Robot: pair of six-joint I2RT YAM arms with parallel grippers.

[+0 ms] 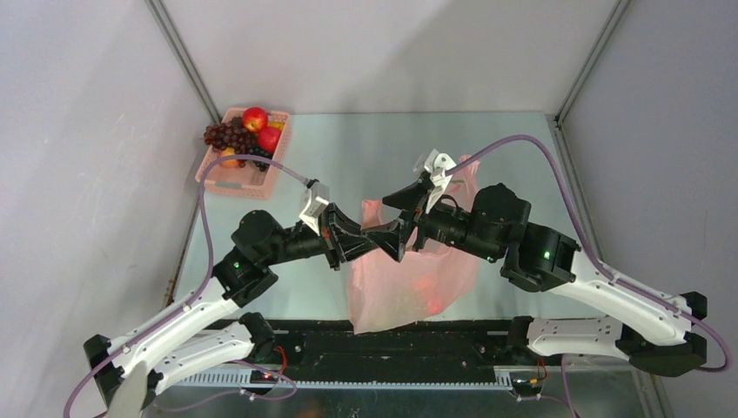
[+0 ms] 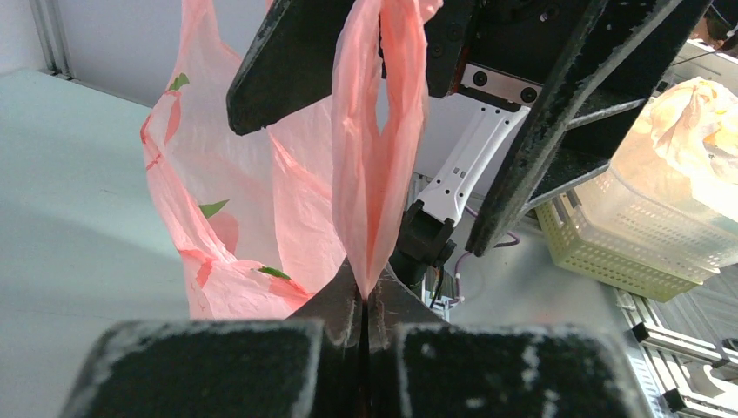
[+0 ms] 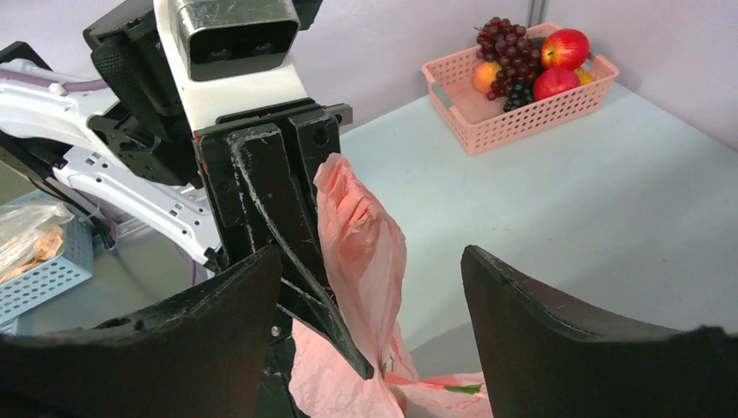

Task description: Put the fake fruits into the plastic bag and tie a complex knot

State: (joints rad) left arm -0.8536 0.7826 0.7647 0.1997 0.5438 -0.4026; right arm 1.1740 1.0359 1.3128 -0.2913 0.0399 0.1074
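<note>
In the top view I read the left arm [image 1: 200,309] rising from its base at 7 o'clock, elbow bent, forearm pointing to 3 o'clock. The left pincer [image 2: 364,305] is closed tight, jaws pressed together on a fold of the plastic bag [image 2: 370,174]. The right arm [image 1: 609,287] comes from 5 o'clock, forearm pointing to 9 o'clock. The right pincer [image 3: 370,261] is spread wide, facing the left pincer tip to tip.
</note>
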